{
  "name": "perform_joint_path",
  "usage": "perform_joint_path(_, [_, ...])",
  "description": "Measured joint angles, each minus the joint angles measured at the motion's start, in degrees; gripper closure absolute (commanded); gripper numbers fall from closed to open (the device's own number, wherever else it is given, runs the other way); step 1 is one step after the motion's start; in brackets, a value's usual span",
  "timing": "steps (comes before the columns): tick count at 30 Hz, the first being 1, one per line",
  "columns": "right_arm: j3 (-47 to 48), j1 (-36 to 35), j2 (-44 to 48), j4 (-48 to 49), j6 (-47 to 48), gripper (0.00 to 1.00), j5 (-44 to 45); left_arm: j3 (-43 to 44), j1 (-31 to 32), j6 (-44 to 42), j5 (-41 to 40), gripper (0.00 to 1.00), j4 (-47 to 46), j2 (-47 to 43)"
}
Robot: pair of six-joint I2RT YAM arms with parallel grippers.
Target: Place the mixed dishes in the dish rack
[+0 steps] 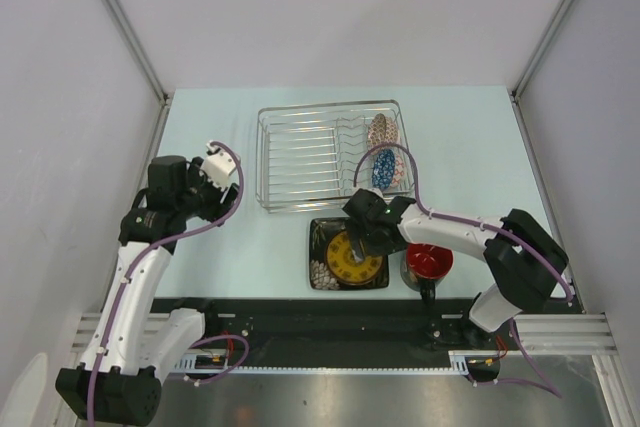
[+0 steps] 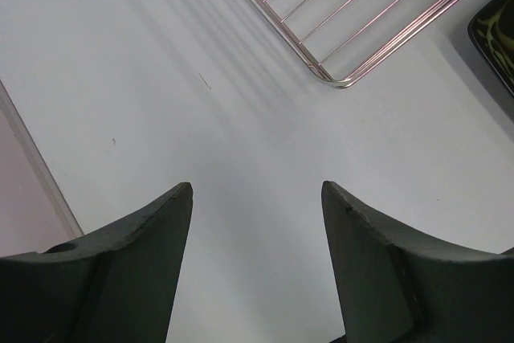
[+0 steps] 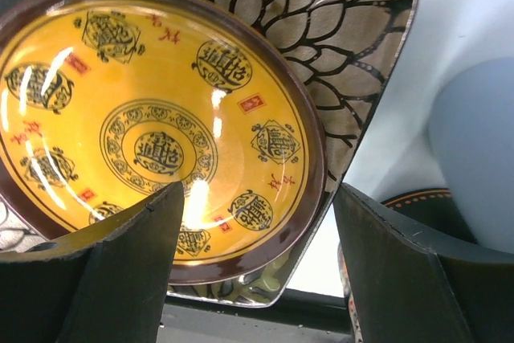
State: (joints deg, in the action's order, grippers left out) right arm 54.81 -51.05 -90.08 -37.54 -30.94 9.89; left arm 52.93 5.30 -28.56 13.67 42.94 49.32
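Note:
The wire dish rack (image 1: 310, 157) stands mid-table; its near corner (image 2: 345, 54) shows in the left wrist view. At its right end a speckled bowl (image 1: 380, 130) and a dark blue patterned dish stand on edge. In front of the rack lies the square black plate (image 1: 322, 247) with a brown-rimmed yellow round dish on it. A dark mug with a red inside (image 1: 428, 261) sits to its right. My right gripper (image 1: 360, 240) (image 3: 259, 190) hangs open just over the plate's right edge, holding nothing. My left gripper (image 1: 212, 187) (image 2: 257, 186) is open over bare table, left of the rack.
The plate's leaf-patterned border (image 3: 345, 30) shows around the yellow dish, and its corner (image 2: 494, 34) shows in the left wrist view. A black strip (image 1: 300, 315) runs along the near table edge. White walls close in the table on the left, back and right.

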Motion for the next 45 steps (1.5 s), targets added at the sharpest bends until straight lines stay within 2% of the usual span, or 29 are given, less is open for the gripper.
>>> perform_joint_path(5, [0.5, -2.1, -1.6, 0.0, 0.0, 0.21, -0.7, -0.3, 0.0, 0.0, -0.1, 0.29, -0.1, -0.5])
perform_joint_path(16, [8.3, -7.5, -9.0, 1.0, -0.1, 0.20, -2.9, -1.9, 0.0, -1.1, -1.1, 0.29, -0.4, -2.1])
perform_joint_path(24, [11.5, -7.7, -10.1, 0.2, -0.2, 0.18, -3.5, -2.7, 0.5, -1.4, -0.3, 0.29, -0.3, -1.5])
perform_joint_path(28, [11.5, -5.9, -6.8, -0.8, -0.6, 0.19, -4.9, -2.7, 5.7, -1.4, -0.1, 0.29, 0.1, 0.9])
perform_joint_path(32, [12.3, -5.2, -4.8, -1.2, -1.3, 0.21, -5.6, -3.3, 17.9, -1.4, -2.7, 0.30, -0.4, 2.7])
perform_joint_path(34, [12.3, -5.5, -4.7, -1.2, -1.8, 0.22, -6.1, -4.1, 21.7, -1.5, -3.5, 0.32, -0.6, 3.3])
perform_joint_path(45, [11.0, -5.6, -4.4, -0.8, -4.2, 0.23, -9.9, -11.0, 30.6, -2.8, -7.6, 0.32, -4.3, 5.2])
